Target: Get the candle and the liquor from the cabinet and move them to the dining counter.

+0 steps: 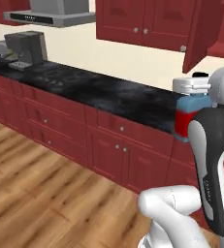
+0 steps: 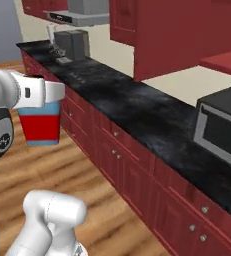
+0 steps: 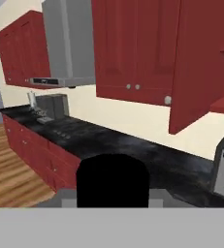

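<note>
liquor [image 2: 39,122] held in gripper [image 2: 42,100], black cap between jaws | jaws part-closed on bottle neck, apparently | cabinet [image 3: 196,63] door seen open beyond jaws

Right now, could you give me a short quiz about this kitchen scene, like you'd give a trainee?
1. True or false: the gripper holds the bottle.
2. What colour is the bottle's wide label band?
3. The cabinet door above the counter is: A) open, B) shut, C) missing.

Key: 1 true; 2 red; 3 A.
</note>
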